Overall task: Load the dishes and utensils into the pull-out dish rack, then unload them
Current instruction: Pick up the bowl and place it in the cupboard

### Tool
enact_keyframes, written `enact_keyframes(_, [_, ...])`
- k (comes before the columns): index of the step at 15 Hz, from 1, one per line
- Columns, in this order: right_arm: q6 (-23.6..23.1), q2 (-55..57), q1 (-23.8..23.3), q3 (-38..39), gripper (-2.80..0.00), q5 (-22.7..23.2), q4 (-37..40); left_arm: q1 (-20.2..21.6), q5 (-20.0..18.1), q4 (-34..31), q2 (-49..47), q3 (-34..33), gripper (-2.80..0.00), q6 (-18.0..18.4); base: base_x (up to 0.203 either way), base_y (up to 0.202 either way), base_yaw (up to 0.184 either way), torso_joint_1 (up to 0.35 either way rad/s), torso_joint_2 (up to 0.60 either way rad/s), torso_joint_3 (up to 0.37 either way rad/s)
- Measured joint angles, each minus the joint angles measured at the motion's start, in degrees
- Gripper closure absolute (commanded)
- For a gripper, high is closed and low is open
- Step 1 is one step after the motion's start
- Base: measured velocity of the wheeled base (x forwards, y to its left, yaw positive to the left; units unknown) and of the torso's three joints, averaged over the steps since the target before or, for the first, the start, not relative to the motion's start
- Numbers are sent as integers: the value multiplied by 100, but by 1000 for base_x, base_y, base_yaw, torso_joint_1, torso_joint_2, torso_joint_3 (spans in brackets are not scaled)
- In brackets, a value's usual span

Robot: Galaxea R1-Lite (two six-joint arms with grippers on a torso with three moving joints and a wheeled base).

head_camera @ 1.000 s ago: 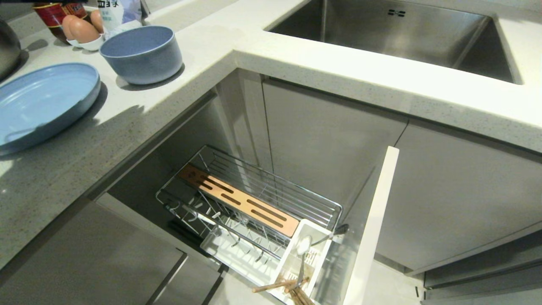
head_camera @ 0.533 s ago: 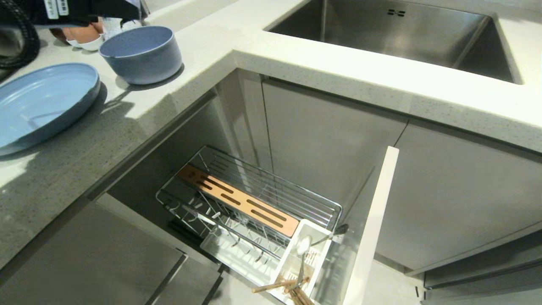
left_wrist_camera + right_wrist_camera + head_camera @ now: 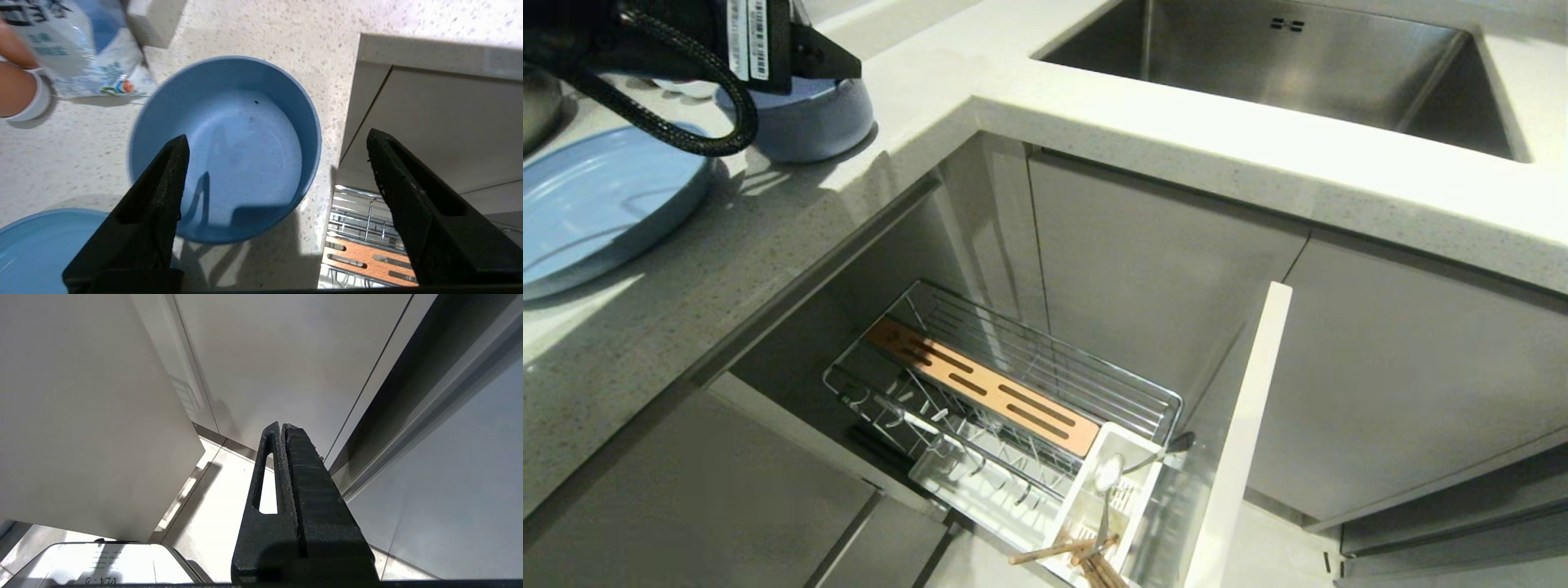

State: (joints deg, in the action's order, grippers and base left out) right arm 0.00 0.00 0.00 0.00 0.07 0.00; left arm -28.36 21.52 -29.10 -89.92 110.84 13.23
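The left gripper [image 3: 278,143] is hovering wide open and empty over the bowl [image 3: 229,147], which looks rigid, light, matte and best pinched at its rim.

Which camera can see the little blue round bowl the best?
The left wrist view: the small pale blue round deep bowl shows whole, rim and inside, on the speckled countertop. In the head view the arm hides part of its top. The right wrist view misses it.

On the counter [image 3: 768,245] the bowl [image 3: 229,147] sits behind the plate [image 3: 596,204]; spoon [image 3: 1107,482] and chopsticks [image 3: 1086,559] stand in the caddy [image 3: 1086,510].
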Motion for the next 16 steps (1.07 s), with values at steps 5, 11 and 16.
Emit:
enact_keyframes(5, [0,0,0,0,0,-2,0,150,-55,27,-296,57,-280,5,0,0,0,0,0,0])
enact_keyframes(11, [0,0,0,0,0,-2,0,207,-57,345,-443,71,0,25,0,0,0,0,0,0])
enact_keyframes(16, [0,0,0,0,0,-2,0,209,-55,344,-451,69,0,19,0,0,0,0,0,0])
